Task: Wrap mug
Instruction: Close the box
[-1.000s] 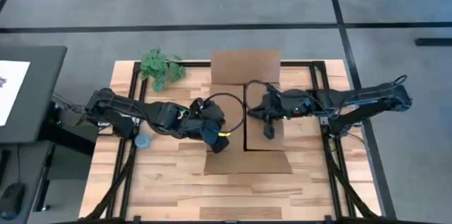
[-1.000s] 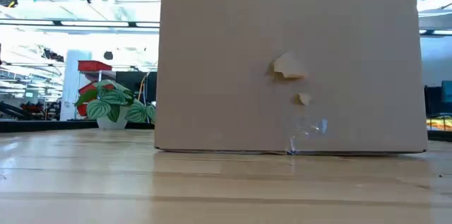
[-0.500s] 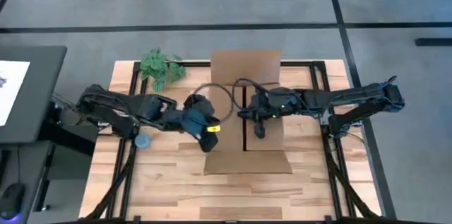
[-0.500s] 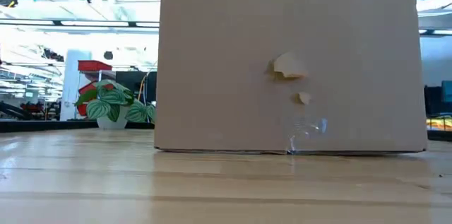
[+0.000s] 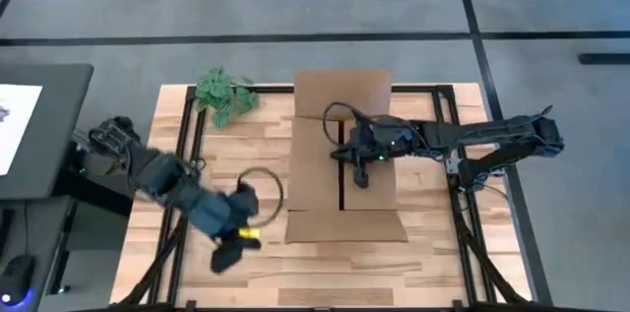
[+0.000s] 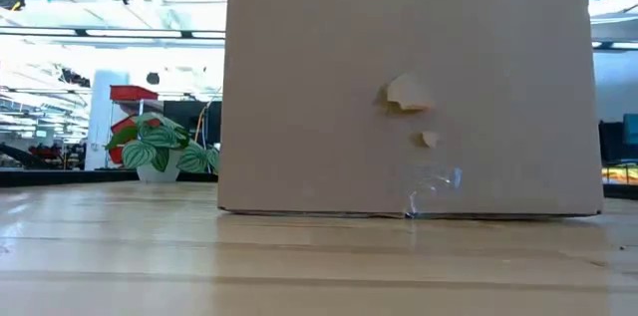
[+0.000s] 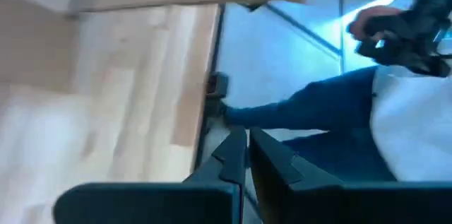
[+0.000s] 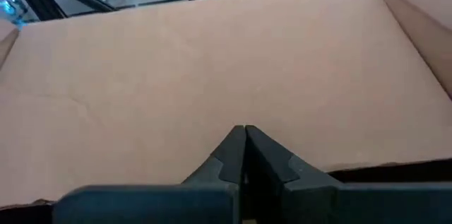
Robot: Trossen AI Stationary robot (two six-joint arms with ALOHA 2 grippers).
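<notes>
A brown cardboard box [image 5: 342, 159] stands mid-table, its top flaps folded in with a dark slit [image 5: 342, 169] between them; the low view shows its near wall [image 6: 409, 87]. My right gripper [image 5: 360, 176] is shut over the box top, its tips against a cardboard flap [image 8: 212, 75] in the right wrist view [image 8: 245, 133]. My left gripper [image 5: 228, 253] is shut with nothing in it, off the box over the near-left table, and points past the table's edge [image 7: 244, 143]. The mug is out of view. My right gripper points its shut fingers down at the box's top flap [image 8: 245, 121] just left of the slit. I cannot tell whether the tips touch the cardboard.
A potted plant [image 5: 224, 93] stands at the far left, also in the low view [image 6: 159, 152]. A black cable loop [image 5: 264, 189] hangs by the left arm. A person's legs [image 7: 318, 104] show beyond the table edge. Bare wood lies along the near edge.
My left gripper has swung off the box's left flap toward the table's near-left corner, turning as it went. My right gripper has shifted a little toward the left over the box top. The box has stayed in place.
</notes>
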